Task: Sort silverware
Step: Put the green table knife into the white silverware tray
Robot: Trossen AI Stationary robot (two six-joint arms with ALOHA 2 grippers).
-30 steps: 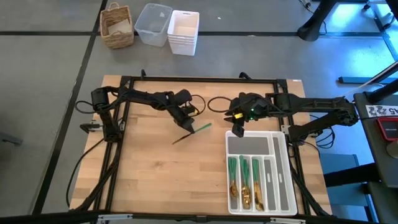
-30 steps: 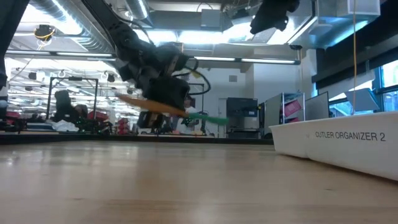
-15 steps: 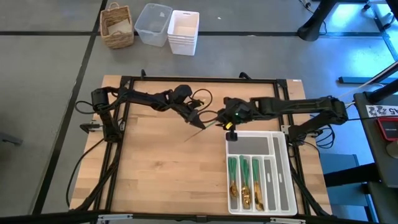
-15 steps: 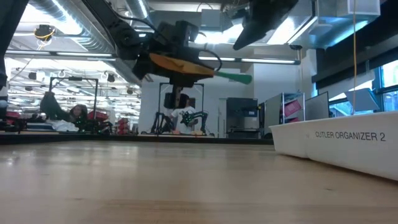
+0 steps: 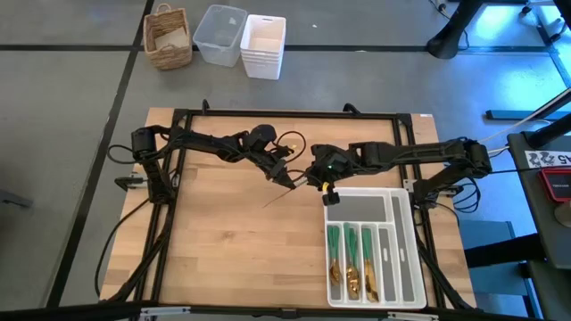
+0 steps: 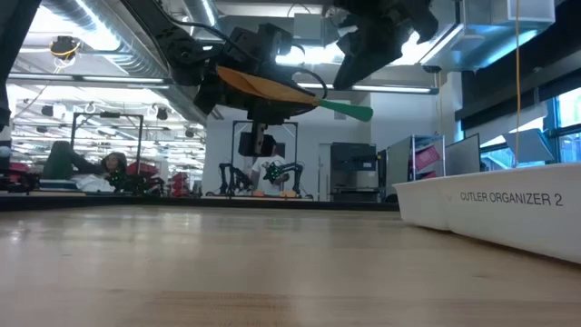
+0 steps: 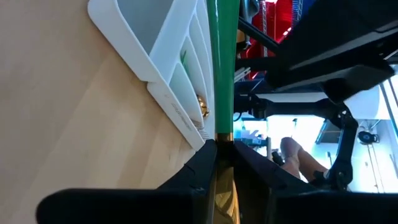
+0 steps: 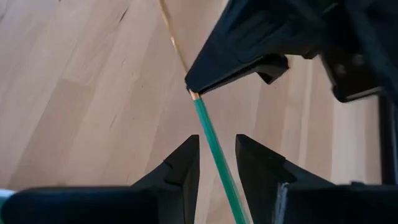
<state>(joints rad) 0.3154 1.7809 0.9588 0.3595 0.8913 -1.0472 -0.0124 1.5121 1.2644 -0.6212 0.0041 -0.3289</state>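
My left gripper [image 5: 284, 172] is shut on one piece of silverware [image 6: 272, 91], which has a flat gold head and a green handle [image 6: 349, 110]. It hangs in the air above the middle of the table. My right gripper [image 5: 314, 176] is open. In the right wrist view its fingers [image 8: 180, 168] stand on either side of the green handle [image 8: 211, 140] without plainly touching it. The white cutlery tray [image 5: 401, 250] lies near the table's right edge. Several gold-and-green pieces [image 5: 350, 259] lie in its compartments. My left gripper pinches the piece between its two fingers [image 7: 202, 165], where the gold head meets the green handle [image 7: 224, 127]. The piece is lifted clear and nearly level. Its handle points toward the table's right and its gold head [image 8: 171, 31] sticks out the other way.
Black cable loops [image 5: 308, 147] hang in the air at my grippers. A wicker basket [image 5: 168, 37], a clear bin [image 5: 219, 34] and a white bin [image 5: 262, 45] stand beyond the far edge. The tray's wall [image 6: 490, 204] rises at the right in the low view.
My left gripper has raised the piece from just above the table and carried it a little toward the right and far edges, turning it nearly level. My right gripper has moved from over the tray's far end toward the table's left, reaching the green handle.
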